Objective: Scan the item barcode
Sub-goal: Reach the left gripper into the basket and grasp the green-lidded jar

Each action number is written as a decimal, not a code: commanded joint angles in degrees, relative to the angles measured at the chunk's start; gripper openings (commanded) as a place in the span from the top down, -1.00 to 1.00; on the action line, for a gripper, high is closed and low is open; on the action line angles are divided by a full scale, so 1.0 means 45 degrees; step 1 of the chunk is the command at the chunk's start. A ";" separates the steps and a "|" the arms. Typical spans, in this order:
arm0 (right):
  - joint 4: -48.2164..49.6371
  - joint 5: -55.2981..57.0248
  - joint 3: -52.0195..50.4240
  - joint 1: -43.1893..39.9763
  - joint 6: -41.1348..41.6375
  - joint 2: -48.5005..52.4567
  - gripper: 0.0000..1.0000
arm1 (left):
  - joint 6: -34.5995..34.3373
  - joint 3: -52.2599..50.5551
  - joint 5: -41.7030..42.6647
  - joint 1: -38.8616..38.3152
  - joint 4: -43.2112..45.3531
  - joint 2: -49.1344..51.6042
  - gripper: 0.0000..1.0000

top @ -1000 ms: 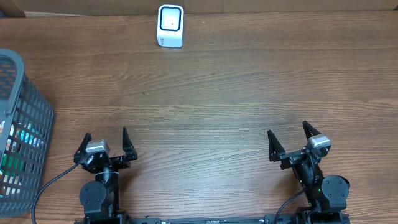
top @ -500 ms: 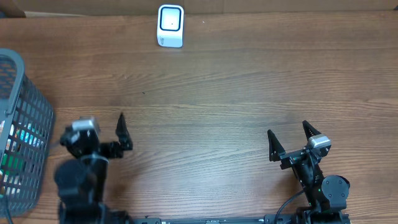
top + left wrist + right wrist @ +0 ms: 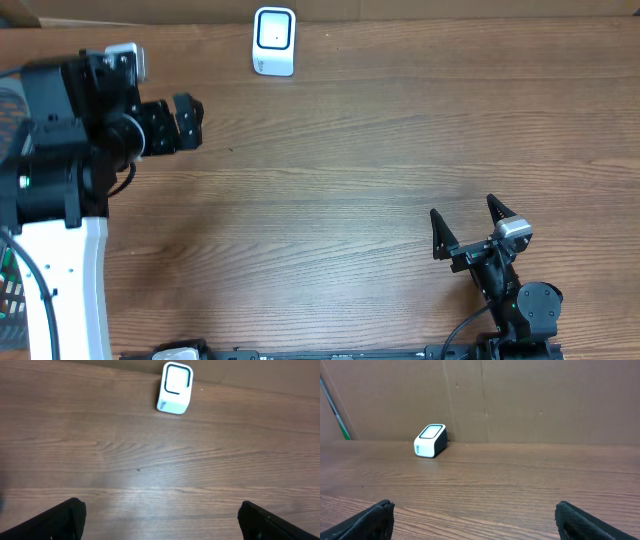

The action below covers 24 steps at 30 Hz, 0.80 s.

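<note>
The left gripper [image 3: 191, 122] stands spread wide and holds nothing. In its wrist view the two dark fingertips sit in the lower corners of the frame, with only bare wooden surface [image 3: 350, 170] between them. It hangs in the upper left of the overhead frame, clear of the surface as far as can be told, and its arm fills the whole left edge.

The right gripper [image 3: 461, 206] is likewise fully spread and empty, low in the lower right of the frame, with both fingers pointing toward the top edge.

The white barcode scanner [image 3: 274, 41] stands at the top centre of the overhead frame, its dark-rimmed window facing up, well apart from both grippers. The right wrist view shows it close to a brown cardboard wall [image 3: 520, 395].

The grey mesh basket [image 3: 8, 292] shows only as slivers at the left edge behind the arm — what lies in it cannot be made out, so no item to scan can be picked out.

A second ago the left gripper sat low at the lower left, mirroring the right one. It has since swung up and toward the top left — now covering most of the basket — with its opening unchanged. The right arm has not moved.
</note>
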 commanded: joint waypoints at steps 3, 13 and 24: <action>0.0083 0.0092 -0.0136 0.0083 0.0015 -0.0083 -0.99 | -0.0053 0.0714 0.1015 0.0087 0.0748 0.0379 -1.00; 0.0083 0.0092 -0.0136 0.0083 0.0015 -0.0083 -0.99 | -0.3871 0.2861 0.0821 0.4838 0.0816 0.0379 -1.00; 0.0083 0.0092 -0.0136 0.0083 0.0015 -0.0078 -1.00 | -0.5537 0.3172 -0.0651 0.8864 0.0233 0.0403 -1.00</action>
